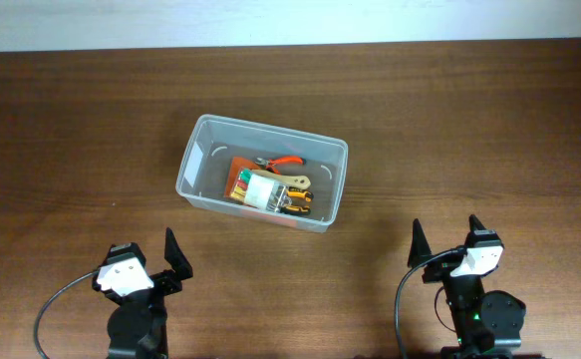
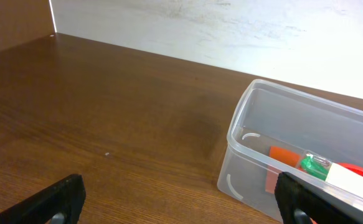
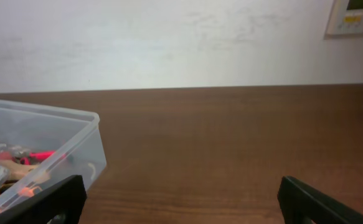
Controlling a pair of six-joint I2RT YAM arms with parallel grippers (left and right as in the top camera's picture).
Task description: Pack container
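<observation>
Only from overhead are the pliers [image 1: 286, 161] and white box [image 1: 260, 189] seen whole inside the container [image 1: 208, 166], while the left gripper [image 2: 178, 184] and right gripper [image 3: 181, 183] are held wide open, empty.

container [image 1: 270, 131] mid-table blocks centre, top open w/ tools [image 1: 275, 185] inside, free table [image 1: 469, 120] L, R & front

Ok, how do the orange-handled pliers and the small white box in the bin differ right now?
Colour: the pliers have orange handles; the white box is pale with green and orange pieces at one end. Shape: the pliers are slim, the white box blocky. Place: the pliers lie nearer the container's far wall, the white box nearer its near wall. Shared: both lie inside the container, untouched.
</observation>
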